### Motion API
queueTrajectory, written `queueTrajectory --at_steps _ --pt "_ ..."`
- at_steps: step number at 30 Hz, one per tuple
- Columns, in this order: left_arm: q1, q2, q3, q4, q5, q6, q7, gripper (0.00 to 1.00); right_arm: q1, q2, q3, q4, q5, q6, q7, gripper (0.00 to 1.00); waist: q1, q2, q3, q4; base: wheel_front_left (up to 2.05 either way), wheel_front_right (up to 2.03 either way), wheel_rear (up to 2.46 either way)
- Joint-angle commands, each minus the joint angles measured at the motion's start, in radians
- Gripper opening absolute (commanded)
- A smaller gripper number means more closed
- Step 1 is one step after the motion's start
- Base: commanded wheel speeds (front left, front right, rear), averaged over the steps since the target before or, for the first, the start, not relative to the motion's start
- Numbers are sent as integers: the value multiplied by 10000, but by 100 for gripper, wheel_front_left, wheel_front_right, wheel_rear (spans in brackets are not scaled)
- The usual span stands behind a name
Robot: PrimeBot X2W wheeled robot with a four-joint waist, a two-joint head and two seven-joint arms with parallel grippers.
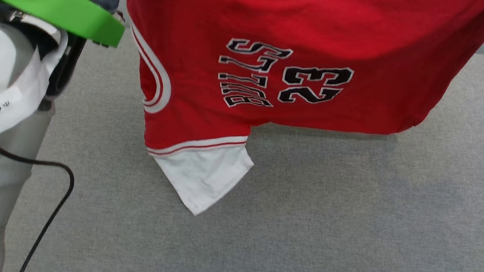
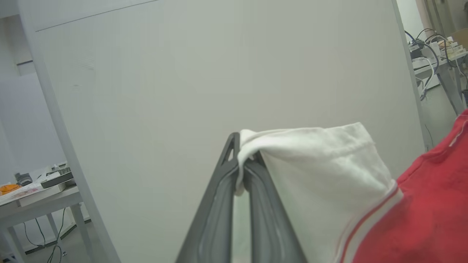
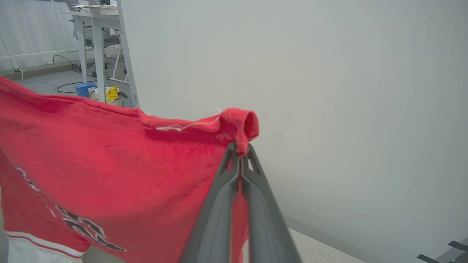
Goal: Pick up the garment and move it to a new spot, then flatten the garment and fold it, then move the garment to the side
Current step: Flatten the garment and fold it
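Note:
The garment (image 1: 294, 60), a red T-shirt with white sleeves and dark lettering, hangs in the air above the grey table (image 1: 324, 221). Its lower white sleeve (image 1: 203, 175) droops to touch the table. In the left wrist view my left gripper (image 2: 242, 155) is shut on the edge of a white sleeve (image 2: 321, 171). My right gripper (image 3: 240, 148) is shut on a bunched red corner of the garment (image 3: 109, 157), which spreads away to that view's left.
My pale left arm with a green band (image 1: 63, 9) and a black cable (image 1: 55, 209) fills the head view's left edge. A pale wall panel (image 2: 219, 73) stands behind the table. Side tables with cables (image 2: 435, 51) stand beyond it.

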Motion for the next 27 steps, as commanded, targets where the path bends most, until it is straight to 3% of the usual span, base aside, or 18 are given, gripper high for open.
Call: queueTrajectory --at_steps 1,14,19,27 --pt "-406 -108 -25 130 127 -88 30 0 -256 114 -69 -62 -131 -7 43 0 0 0 263 -66 0 0 0" --pt "-4595 -709 -449 2278 517 -633 326 0 -3427 617 -72 1178 -1217 -7 431 0 0 0 2366 -271 0 0 0" --pt "-6625 -1016 -456 3332 639 -717 293 0 -5604 1092 202 2458 -1813 -7 102 0 0 0 3196 -339 0 0 0" --pt "-8731 -1114 -491 3860 1080 -692 385 0 -8528 1537 693 4522 -2374 -7 -734 0 0 0 3887 -347 0 0 0"
